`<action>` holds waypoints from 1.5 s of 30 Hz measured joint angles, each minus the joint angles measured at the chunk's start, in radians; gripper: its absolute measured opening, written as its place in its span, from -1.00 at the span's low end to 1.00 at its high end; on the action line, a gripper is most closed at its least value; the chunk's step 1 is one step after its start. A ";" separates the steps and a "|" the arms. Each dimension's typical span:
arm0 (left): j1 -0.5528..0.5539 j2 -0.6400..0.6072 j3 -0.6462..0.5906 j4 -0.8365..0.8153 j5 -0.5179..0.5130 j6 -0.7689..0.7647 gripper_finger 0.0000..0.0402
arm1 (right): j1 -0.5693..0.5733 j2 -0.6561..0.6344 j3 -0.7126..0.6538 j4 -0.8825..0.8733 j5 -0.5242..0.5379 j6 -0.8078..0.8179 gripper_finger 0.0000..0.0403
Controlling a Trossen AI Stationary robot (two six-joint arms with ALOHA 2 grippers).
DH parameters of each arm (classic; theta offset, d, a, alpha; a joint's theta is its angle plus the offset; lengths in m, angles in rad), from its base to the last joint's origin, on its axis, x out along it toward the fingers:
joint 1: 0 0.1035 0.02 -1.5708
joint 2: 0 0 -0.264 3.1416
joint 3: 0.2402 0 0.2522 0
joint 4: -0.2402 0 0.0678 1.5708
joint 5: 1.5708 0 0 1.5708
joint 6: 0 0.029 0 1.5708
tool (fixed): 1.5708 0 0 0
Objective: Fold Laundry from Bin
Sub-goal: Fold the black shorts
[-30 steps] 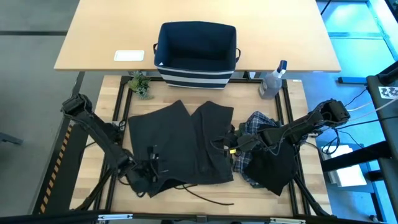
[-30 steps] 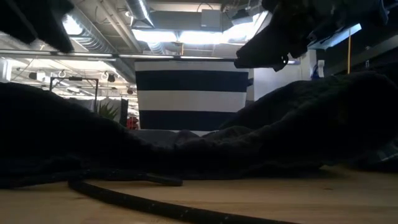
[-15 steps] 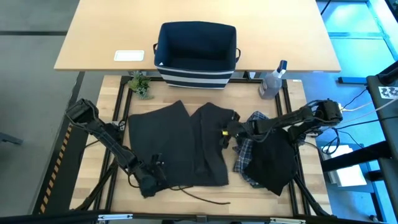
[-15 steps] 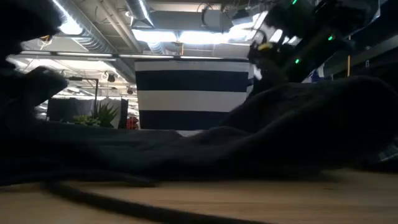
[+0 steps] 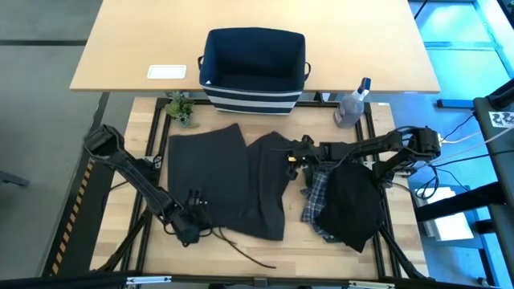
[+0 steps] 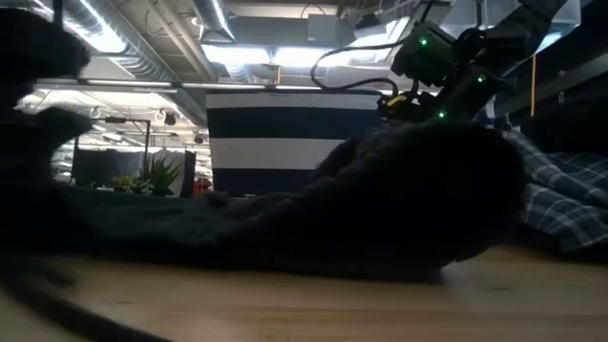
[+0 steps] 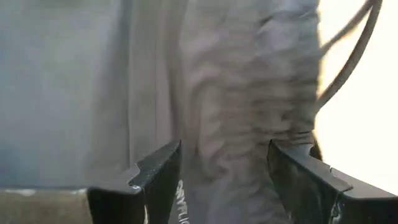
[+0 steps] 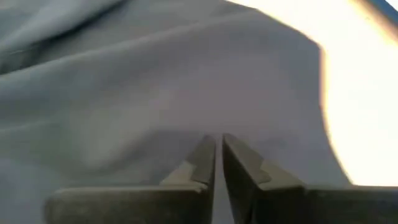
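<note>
While spread flat, dark charcoal-grey garment (image 5: 229, 181) shows creased middle fold.

The dark charcoal-grey cloth garment (image 5: 229, 181) looks matt and soft, with fine gathered ribbing at its waistband in the left wrist view. The blue-and-white plaid woven shirt (image 5: 318, 193) shows a flat weave, and the black cloth garment (image 5: 351, 205) is dull. The boxy navy fabric bin (image 5: 254, 71) looks coarse. The pale wooden tabletop (image 5: 193, 249) shows smooth, slatted grain. The clear plastic spray bottle (image 5: 352, 104) is glossy.
</note>
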 joint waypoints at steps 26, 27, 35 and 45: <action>0.000 -0.055 0.111 0.174 -0.362 0.168 0.16 | 0.011 -0.001 0.000 0.118 -0.134 -0.017 -0.97; 0.000 -0.055 0.111 0.175 -0.363 0.168 0.16 | 0.011 -0.001 0.000 0.118 -0.142 -0.021 -0.97; 0.000 -0.055 0.111 0.175 -0.363 0.168 0.16 | 0.011 -0.001 0.000 0.129 -0.157 -0.023 -0.96; 0.000 -0.055 0.111 0.202 -0.363 0.158 0.16 | 0.011 -0.001 0.000 0.129 -0.158 -0.027 -0.96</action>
